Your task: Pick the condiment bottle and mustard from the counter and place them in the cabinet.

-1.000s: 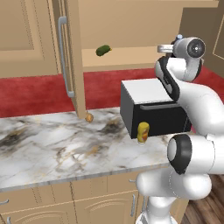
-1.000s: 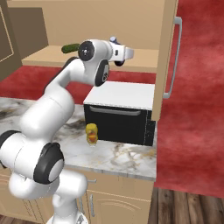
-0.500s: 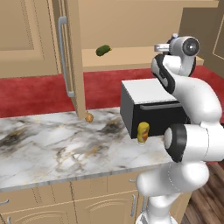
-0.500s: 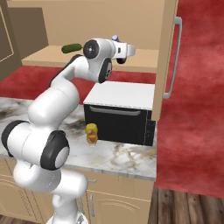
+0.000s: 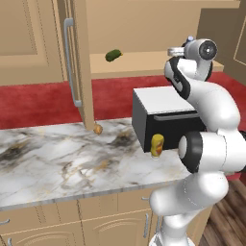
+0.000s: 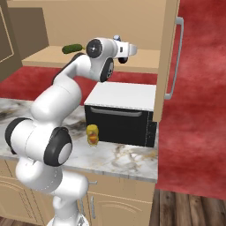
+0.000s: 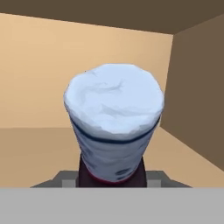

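Two-finger gripper (image 6: pixel 131 48) clamped on small dark bottle with blue-grey cap (image 7: pixel 114 118), cap end pointing up, across jaws, in tan wooden wall cabinet (image 7: pixel 35 144), over its shelf. Yellow mustard squeeze bottle (image 5: pixel 157 145) stands upright on marble counter (image 5: pixel 57 163), beside black microwave (image 5: pixel 168 117), far below gripper.

Cabinet (image 7: pixel 52 87) shelf ahead seems open; side wall (image 7: pixel 197 87) crowds right.

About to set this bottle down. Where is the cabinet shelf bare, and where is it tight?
The cabinet shelf lies bare from the green pickle-like thing across to the gripper, which holds the condiment bottle. In the hand view, bare shelf runs ahead to the back wall. It is tighter by the side wall on that view's right.
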Controlling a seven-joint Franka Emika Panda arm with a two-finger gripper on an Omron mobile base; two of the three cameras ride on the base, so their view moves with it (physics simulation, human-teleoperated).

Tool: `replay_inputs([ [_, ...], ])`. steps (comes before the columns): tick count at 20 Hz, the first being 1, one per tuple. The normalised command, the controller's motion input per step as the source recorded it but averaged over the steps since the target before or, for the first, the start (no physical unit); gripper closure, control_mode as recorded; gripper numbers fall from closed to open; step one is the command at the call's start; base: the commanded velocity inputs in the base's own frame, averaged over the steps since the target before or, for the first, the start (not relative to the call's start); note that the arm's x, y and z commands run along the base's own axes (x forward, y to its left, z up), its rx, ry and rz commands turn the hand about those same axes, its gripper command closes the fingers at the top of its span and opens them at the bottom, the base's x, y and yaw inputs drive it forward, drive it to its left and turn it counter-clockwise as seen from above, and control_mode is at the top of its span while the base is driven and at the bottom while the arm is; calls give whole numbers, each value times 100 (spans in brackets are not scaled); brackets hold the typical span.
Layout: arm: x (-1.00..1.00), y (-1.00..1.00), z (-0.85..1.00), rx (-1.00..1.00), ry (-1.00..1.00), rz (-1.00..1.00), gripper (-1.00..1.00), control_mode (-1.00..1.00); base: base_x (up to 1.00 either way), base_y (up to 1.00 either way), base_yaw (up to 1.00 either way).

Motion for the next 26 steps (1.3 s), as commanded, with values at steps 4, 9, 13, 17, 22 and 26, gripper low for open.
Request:
replay_inputs([
  [4,3,-1,-14,0,0,2,-100,-100,0,0,0],
  [9,4,-6,-6,-4,0,2,-100,-100,0,0,0],
  [13,2,-5,0,-6,0,1,-100,-100,0,0,0],
  [17,12,-7,0,-8,0,2,-100,-100,0,0,0],
  [22,8,-5,0,-7,0,1,-100,-100,0,0,0],
  [26,2,-2,1,-7,0,1,-100,-100,0,0,0],
])
